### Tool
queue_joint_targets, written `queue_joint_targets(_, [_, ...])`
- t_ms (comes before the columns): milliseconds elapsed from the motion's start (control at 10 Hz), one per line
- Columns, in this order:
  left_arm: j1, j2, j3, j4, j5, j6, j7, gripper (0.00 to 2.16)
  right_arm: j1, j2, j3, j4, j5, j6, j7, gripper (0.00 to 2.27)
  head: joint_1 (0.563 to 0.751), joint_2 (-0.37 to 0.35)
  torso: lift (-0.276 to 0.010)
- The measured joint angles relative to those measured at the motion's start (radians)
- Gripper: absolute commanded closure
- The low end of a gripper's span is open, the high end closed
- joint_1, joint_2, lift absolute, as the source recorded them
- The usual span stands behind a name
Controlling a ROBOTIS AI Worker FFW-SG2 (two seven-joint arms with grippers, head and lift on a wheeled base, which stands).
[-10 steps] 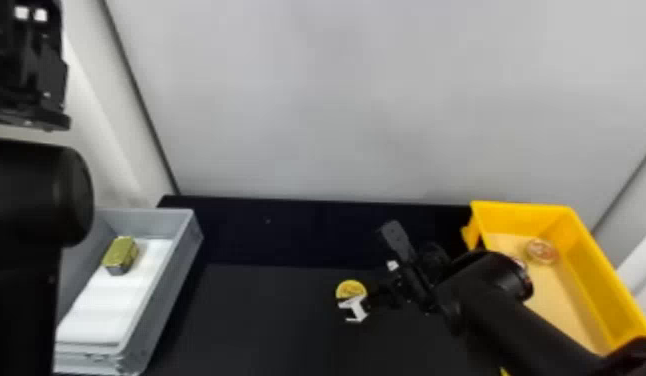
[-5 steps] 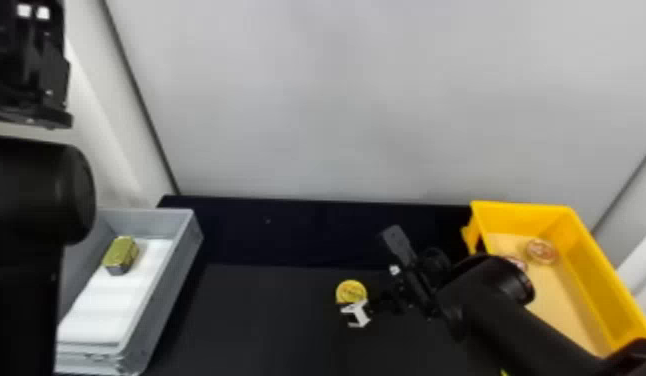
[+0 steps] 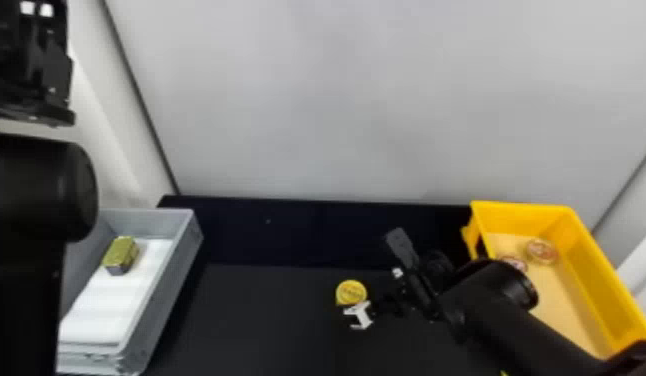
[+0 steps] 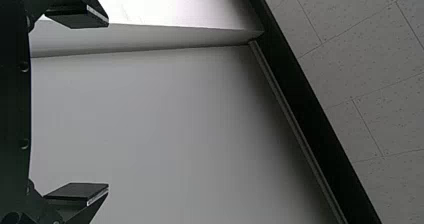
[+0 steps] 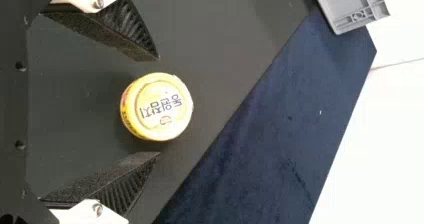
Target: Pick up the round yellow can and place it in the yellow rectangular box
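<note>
My right gripper [image 3: 377, 300] is low over the dark table in the head view, right beside the round yellow can [image 3: 351, 292]. In the right wrist view my right gripper [image 5: 159, 105] is open, and the can [image 5: 162, 106] lies between its two fingertips with a gap on either side. The yellow rectangular box [image 3: 599, 265] stands at the right, partly behind the right arm. My left gripper [image 3: 29, 65] is parked high at the upper left; in the left wrist view the left gripper [image 4: 108, 105] is open with nothing between its fingers.
A grey bin [image 3: 169, 290] at the left holds a greenish-gold rectangular can [image 3: 121, 254] on a white liner. Two round cans, one being this reddish one [image 3: 542, 251], lie inside the yellow box. A pale wall [image 3: 362, 100] rises behind the table.
The right gripper has shifted very slightly beside the yellow can, and more of the can's top shows than a second ago. The left arm has not moved.
</note>
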Motion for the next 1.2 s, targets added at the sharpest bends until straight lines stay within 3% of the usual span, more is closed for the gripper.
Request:
queue_joint_targets(800, [0.004,0.005,0.009,-0.004,0.002,-0.007,-0.007,0.12,0.014,0.0,-0.005,0.01,-0.066,-0.069,-0.011,0.15,0.663,0.054,-0.01])
queue_joint_targets(1200, [0.006,0.005,0.016,-0.01,0.002,-0.009,-0.015,0.12,0.018,0.0,0.05,-0.009,-0.061,-0.088,-0.022,0.15,0.663,0.054,-0.01])
